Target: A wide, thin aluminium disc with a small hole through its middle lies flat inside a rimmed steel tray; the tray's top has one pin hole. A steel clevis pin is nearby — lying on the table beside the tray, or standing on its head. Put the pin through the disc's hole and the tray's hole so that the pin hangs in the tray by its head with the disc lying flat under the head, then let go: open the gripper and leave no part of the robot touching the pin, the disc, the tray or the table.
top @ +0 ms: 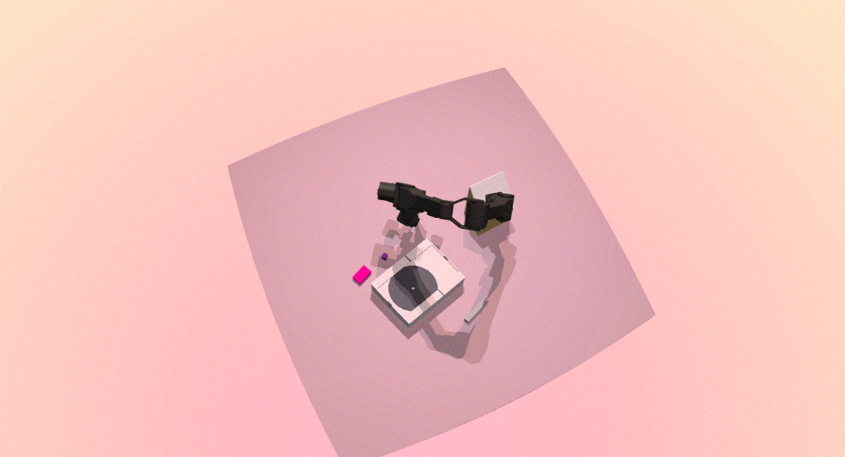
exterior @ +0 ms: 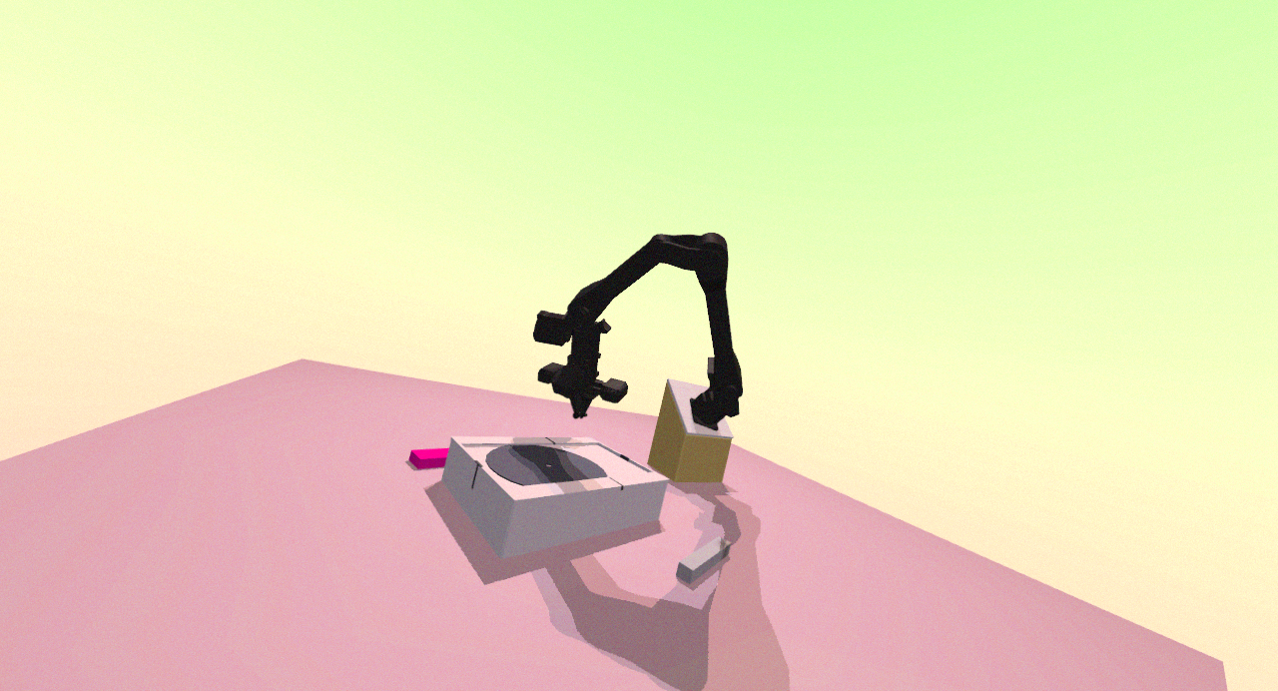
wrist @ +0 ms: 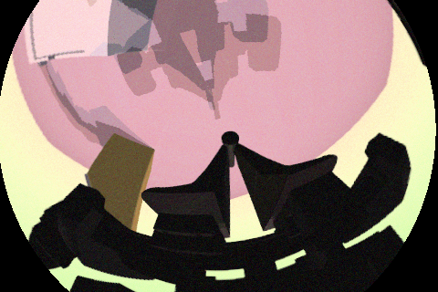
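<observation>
While the tray (top: 451,272) (exterior: 580,517) (wrist: 68,32) contains the disc (top: 397,288) (exterior: 518,468) (wrist: 132,9), the gripper (exterior: 579,413) (wrist: 230,148) clamps the pin (wrist: 230,138).

We see a pink worktop (top: 531,265) (exterior: 268,526) (wrist: 319,78), a white tray (top: 445,271) (exterior: 571,514) (wrist: 64,32) — dark grey disc (top: 399,292) (exterior: 518,468) (wrist: 132,5) — and a magenta block (top: 361,275) (exterior: 428,458).

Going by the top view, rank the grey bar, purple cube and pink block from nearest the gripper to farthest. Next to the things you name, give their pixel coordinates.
1. Purple cube (top: 384,256): just below-left of the gripper (top: 407,219) (exterior: 579,414) (wrist: 230,145).
2. Pink block (top: 361,275) (exterior: 428,458): farther down-left.
3. Grey bar (top: 476,310) (exterior: 702,561): lower right, past the tray (top: 451,277) (exterior: 571,519) (wrist: 68,32).
</observation>
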### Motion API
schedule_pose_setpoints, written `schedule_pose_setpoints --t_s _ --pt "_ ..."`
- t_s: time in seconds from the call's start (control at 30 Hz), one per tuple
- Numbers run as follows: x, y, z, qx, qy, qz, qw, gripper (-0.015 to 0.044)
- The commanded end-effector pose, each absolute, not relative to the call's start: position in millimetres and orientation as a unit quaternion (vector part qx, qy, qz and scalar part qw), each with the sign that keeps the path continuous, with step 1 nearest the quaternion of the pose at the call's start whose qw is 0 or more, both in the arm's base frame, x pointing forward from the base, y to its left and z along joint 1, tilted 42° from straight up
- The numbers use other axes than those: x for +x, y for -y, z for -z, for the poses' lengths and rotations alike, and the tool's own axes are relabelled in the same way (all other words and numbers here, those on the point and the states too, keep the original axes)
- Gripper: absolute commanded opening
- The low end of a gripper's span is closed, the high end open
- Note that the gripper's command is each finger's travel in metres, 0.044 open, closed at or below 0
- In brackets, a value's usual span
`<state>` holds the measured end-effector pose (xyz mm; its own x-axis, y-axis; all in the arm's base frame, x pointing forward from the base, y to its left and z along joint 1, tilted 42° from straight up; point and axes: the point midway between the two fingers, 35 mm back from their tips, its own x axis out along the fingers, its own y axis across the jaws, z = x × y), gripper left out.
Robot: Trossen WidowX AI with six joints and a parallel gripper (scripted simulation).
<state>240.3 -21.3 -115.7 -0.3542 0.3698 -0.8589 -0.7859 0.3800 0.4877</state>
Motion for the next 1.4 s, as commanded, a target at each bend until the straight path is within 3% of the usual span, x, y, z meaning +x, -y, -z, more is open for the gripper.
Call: schedule_pose_setpoints --t_s 0.0,0.7,1.37 --pt "243.9 18.2 113.6 -0.154 -0.637 -0.517 0.55 0.0" --pt "295.9 -27.3 68.4 0.03 -0.721 -0.322 0.612 0.0" --pt "329.6 -80.3 15.6 0.23 -0.755 -0.14 0.597 0.0"
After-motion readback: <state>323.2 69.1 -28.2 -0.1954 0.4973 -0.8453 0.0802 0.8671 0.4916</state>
